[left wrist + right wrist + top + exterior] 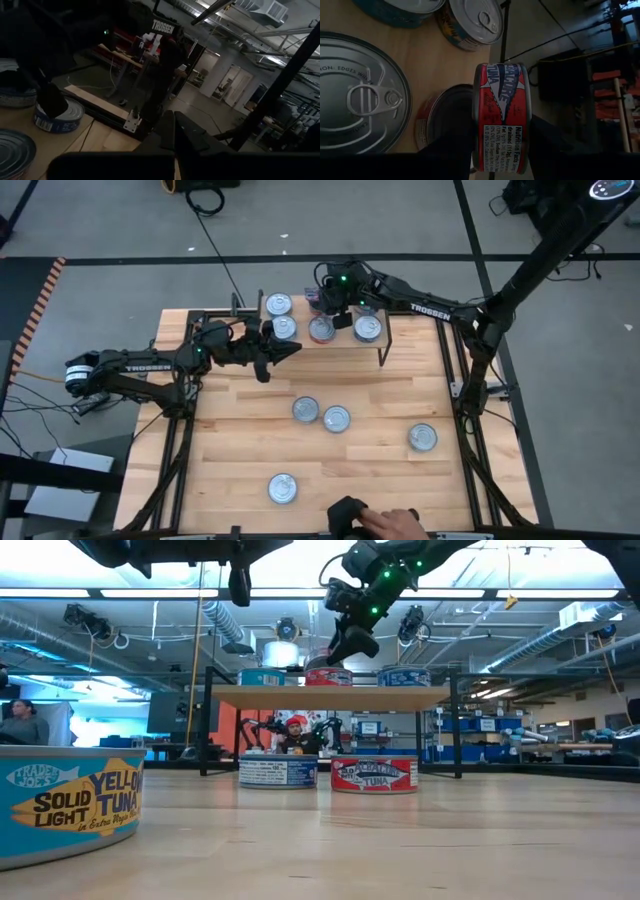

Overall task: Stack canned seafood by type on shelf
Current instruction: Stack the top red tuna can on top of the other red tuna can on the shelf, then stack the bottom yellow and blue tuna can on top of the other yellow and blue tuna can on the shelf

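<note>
From above, the right gripper (333, 298) sits over the back of the small raised shelf with the light wooden plank top and thin black legs (345, 348). Five short round tins with shiny silver tops (280, 305) rest on that shelf, and four more silver-topped tins (336, 419) lie scattered on the big wooden tabletop (240, 440). The left gripper (290, 350) hangs just beside the shelf's left end, fingers pressed together on nothing. A person's hand (385, 523) shows at the near edge.

Down at table height, the right gripper (340, 648) hovers just over the red-labelled tin on the shelf (328, 677), with a blue-labelled tin on either side of it. In front of the shelf, a blue-labelled tin (278, 772) and a red-labelled tin (374, 774) stand side by side.

From the left wrist, a blue-labelled tin (60, 116) sits near a board's edge, with the other arm beyond.

From the right wrist, the fingers (451, 150) pinch a red-labelled tin turned on its edge (501, 117), held above another red tin (445, 117) on the plank.
</note>
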Robot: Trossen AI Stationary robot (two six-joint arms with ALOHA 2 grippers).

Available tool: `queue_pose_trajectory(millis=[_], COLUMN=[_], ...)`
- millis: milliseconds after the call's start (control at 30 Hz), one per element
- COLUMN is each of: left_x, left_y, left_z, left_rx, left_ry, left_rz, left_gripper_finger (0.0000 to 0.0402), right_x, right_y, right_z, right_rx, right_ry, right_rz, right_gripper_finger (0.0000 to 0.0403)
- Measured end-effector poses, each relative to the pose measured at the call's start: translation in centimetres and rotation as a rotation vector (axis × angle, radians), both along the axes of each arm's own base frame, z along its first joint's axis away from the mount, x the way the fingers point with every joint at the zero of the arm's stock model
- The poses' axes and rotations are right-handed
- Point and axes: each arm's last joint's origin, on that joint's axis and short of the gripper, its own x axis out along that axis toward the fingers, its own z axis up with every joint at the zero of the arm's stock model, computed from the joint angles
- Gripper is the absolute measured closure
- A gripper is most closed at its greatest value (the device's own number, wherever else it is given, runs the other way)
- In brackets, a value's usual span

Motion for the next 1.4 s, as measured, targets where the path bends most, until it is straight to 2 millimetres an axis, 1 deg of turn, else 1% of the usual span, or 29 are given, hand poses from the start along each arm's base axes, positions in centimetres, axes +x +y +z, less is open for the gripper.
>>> queue_pose_trajectory(millis=[200,233,267,400,467,533,800,1000,1300,1400], left_x=[0.0,0.0,0.0,0.0,0.0,0.0,0.0,0.0,0.0,0.0], left_y=[0.0,0.0,0.0,0.0,0.0,0.0,0.0,0.0,0.0,0.0], left_z=[0.0,0.0,0.0,0.1,0.1,0.1,0.0,0.0,0.0,0.0], left_rx=[0.000,0.000,0.000,0.000,0.000,0.000,-0.005,-0.021,-0.019,-0.019], left_ry=[-0.001,-0.003,-0.004,-0.006,-0.005,-0.006,-0.005,-0.006,-0.006,-0.005], left_rz=[0.005,0.005,0.005,0.005,0.005,0.005,0.004,0.002,-0.009,-0.015], left_gripper_finger=[0.0400,0.0400,0.0400,0.0400,0.0400,0.0400,0.0400,0.0400,0.0400,0.0400], right_x=[-0.1,-0.2,-0.2,-0.3,-0.3,-0.4,-0.6,-0.8,-1.2,-1.5], right_y=[-0.1,-0.2,-0.2,-0.1,-0.1,-0.1,0.0,0.0,0.2,0.4], right_z=[-0.1,-0.1,-0.1,-0.4,-0.4,-0.4,-0.7,-0.7,0.0,0.7], right_rx=[0.023,0.031,0.039,0.072,0.078,0.080,0.090,0.095,0.102,0.091], right_ry=[-0.007,-0.008,-0.009,0.005,0.002,0.005,0.042,0.053,0.031,0.030], right_rz=[-0.009,-0.015,-0.021,-0.037,-0.042,-0.042,-0.054,-0.085,-0.104,-0.125], right_gripper_finger=[0.0256,0.0251,0.0239,0.0169,0.0149,0.0141,0.0151,0.0150,0.0151,0.0157])
